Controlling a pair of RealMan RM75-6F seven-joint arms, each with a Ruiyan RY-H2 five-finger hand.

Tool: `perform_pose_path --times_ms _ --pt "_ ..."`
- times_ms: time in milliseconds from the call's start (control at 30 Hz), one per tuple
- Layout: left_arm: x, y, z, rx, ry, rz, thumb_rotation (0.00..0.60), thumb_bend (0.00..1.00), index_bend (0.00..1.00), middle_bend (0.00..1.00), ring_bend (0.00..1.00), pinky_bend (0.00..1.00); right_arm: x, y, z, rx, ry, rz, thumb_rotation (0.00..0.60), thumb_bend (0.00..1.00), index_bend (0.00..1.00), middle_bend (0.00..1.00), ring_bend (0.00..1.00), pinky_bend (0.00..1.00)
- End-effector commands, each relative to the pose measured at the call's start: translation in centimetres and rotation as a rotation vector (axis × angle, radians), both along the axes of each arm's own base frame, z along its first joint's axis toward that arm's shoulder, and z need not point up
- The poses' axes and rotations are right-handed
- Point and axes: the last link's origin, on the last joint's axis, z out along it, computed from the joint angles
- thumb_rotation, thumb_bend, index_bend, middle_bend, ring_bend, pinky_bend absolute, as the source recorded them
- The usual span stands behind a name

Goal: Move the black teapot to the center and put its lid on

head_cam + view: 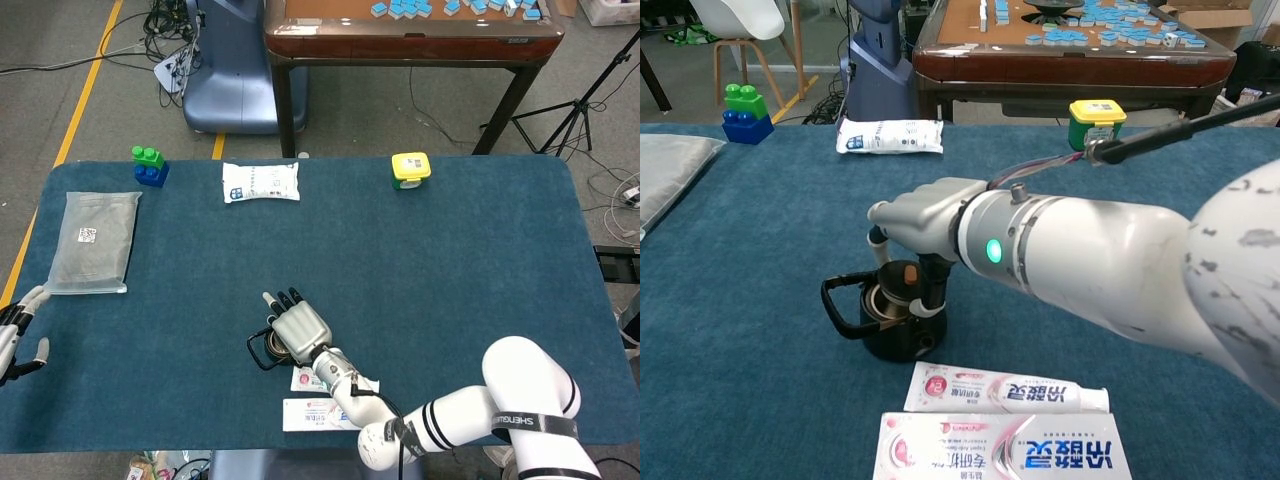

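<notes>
Right hand (925, 215) poised palm-down directly above one black teapot (890, 320), fingers (936, 285) hooked down pinching one lid (902, 280) just over the pot's mouth. Left hand (18, 335) far off at the table's edge, fingers spread, holding nothing. Just beneath the right forearm, one toothpaste tube and one toothpaste box; well beyond the knuckles, one white pouch (889, 135) and one yellow-lidded jar (1096, 123).
</notes>
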Motion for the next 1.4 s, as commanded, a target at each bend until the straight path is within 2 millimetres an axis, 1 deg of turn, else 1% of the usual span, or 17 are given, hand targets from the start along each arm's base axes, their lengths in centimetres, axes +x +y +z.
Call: perform_pose_path --times_ms 33,133,300,433,533,733,800,867,967,1000,1100,1200,1267,1400 --pt "-0.1 0.0 -0.1 -0.002 0.0 0.001 0.6 0.56 0.0 0.0 0.0 0.0 -0.1 0.0 0.0 -0.001 0.004 0.0 0.6 0.34 0.36 0.0 0.0 0.0" --pt "-0.1 -0.1 -0.1 -0.002 -0.002 0.001 0.6 0.56 0.0 0.0 0.0 0.0 -0.1 0.0 0.1 -0.002 0.005 0.001 0.6 0.34 0.34 0.0 0.0 0.0" --pt "0.0 -0.1 0.0 -0.001 0.0 -0.005 0.6 0.56 0.0 0.0 0.0 0.0 0.1 0.1 0.3 -0.002 -0.008 0.002 0.6 0.32 0.19 0.0 0.0 0.0" --pt "0.1 -0.1 0.0 -0.002 0.002 -0.005 0.6 0.56 0.0 0.0 0.0 0.0 0.1 0.2 0.5 -0.004 -0.01 0.005 0.6 0.3 0.11 0.0 0.0 0.0" --pt "0.1 -0.1 -0.1 -0.002 0.003 -0.005 0.6 0.56 0.0 0.0 0.0 0.0 0.1 0.2 0.7 -0.011 -0.007 0.008 0.6 0.29 0.08 0.0 0.0 0.0" --pt "0.3 -0.1 -0.1 -0.004 0.011 -0.007 0.6 0.56 0.0 0.0 0.0 0.0 0.1 0.3 1.3 -0.02 -0.018 0.012 0.6 0.29 0.08 0.0 0.0 0.0" --pt "0.3 0.0 -0.1 -0.006 0.015 -0.007 0.6 0.56 0.0 0.0 0.0 0.0 0.1 0.3 1.7 -0.025 -0.035 0.017 0.6 0.29 0.08 0.0 0.0 0.0" --pt "0.5 0.1 -0.3 -0.01 0.018 -0.009 0.6 0.56 0.0 0.0 0.0 0.0 -0.1 0.3 2.4 -0.038 -0.063 0.02 0.6 0.29 0.11 0.0 0.0 0.0" --pt "0.9 0.2 -0.4 -0.016 0.026 -0.017 0.6 0.56 0.0 0.0 0.0 0.0 -1.0 0.5 3.9 -0.053 -0.09 0.012 0.6 0.3 0.2 0.0 0.0 0.0" --pt "1.1 0.3 -0.4 -0.019 0.031 -0.022 0.6 0.56 0.0 0.0 0.0 0.0 -1.4 0.7 4.8 -0.065 -0.096 0.016 0.6 0.31 0.22 0.0 0.0 0.0" --pt "1.8 0.6 -0.3 -0.023 0.045 -0.036 0.6 0.56 0.0 0.0 0.0 0.0 -2.7 1.3 7.1 -0.105 -0.103 0.021 0.6 0.32 0.23 0.0 0.0 0.0" --pt "3.1 0.8 0.0 -0.02 0.061 -0.06 0.6 0.56 0.0 0.0 0.0 0.0 -5.1 2.4 10.5 -0.179 -0.107 0.01 0.6 0.33 0.23 0.0 0.0 0.0" --pt "3.9 0.9 0.2 -0.019 0.068 -0.075 0.6 0.56 0.0 0.0 0.0 0.0 -6.7 3.1 12.3 -0.222 -0.105 -0.006 0.6 0.33 0.23 0.0 0.0 0.0" --pt "6.1 0.8 0.7 -0.006 0.073 -0.111 0.6 0.56 0.0 0.0 0.0 0.0 -10.6 4.8 16.4 -0.305 -0.105 -0.068 0.6 0.33 0.23 0.0 0.0 0.0"
